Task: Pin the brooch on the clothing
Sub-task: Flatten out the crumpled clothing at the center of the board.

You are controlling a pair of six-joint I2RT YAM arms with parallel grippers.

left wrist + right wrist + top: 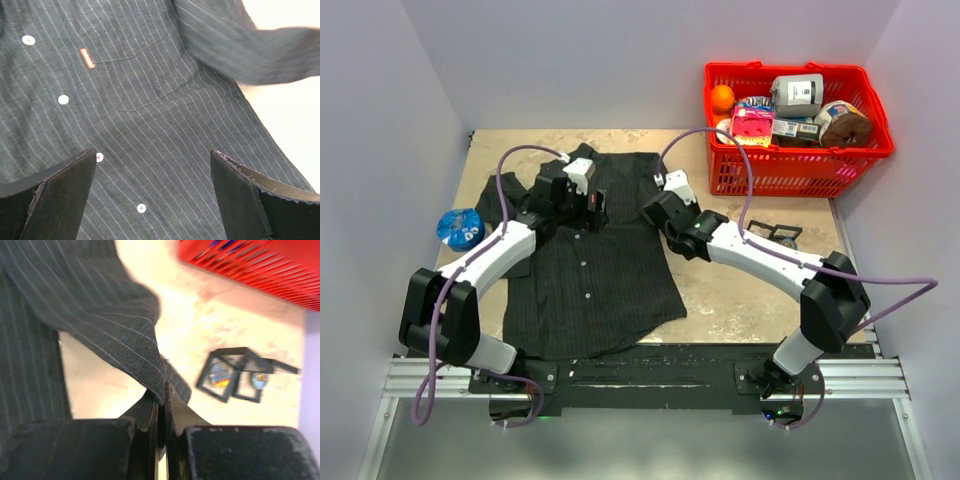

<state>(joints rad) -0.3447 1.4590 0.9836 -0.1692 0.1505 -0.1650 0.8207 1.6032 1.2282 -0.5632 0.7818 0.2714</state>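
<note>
The clothing (590, 280), a dark pinstriped shirt, lies spread flat on the table between the arms. My left gripper (592, 207) hovers open above its chest. In the left wrist view the left gripper (153, 154) has only cloth (165, 100) between its wide fingers, with the red tag (87, 58) and pale buttons (63, 99) beyond. My right gripper (650, 210) is at the shirt's right sleeve. The right wrist view shows the right gripper (161, 392) shut on a fold of sleeve cloth (100, 305). A blue-and-white round piece (460, 228) lies left of the shirt; I cannot tell whether it is the brooch.
A red basket (800, 170) full of groceries stands at the back right, its wall (250, 267) close beyond the right gripper. A small black double frame (775, 233) lies on the tan tabletop right of the sleeve, also seen as the frame (240, 372) in the right wrist view.
</note>
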